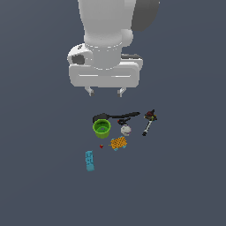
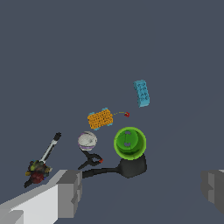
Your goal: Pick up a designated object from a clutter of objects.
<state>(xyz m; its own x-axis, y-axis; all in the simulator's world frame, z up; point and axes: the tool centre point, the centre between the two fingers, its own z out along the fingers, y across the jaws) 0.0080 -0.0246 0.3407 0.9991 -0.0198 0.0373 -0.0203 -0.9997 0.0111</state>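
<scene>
Spatula [image 2: 131, 166] handle runs behind one of the fingers [image 2: 70, 192], hidden.

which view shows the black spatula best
The exterior view: the whole spatula shows there, head beside the green cup. In the wrist view a finger hides the handle's end.

Spatula [image 1: 115, 116] lies touching the cup [image 1: 101, 128], behind it.

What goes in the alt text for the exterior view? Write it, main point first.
A white robot gripper, jaws open and empty, hangs above a small clutter on a dark floor. A long black spatula lies behind a green cup, near a white ball, orange block, blue bar, black-and-white marker and dark red object.
</scene>
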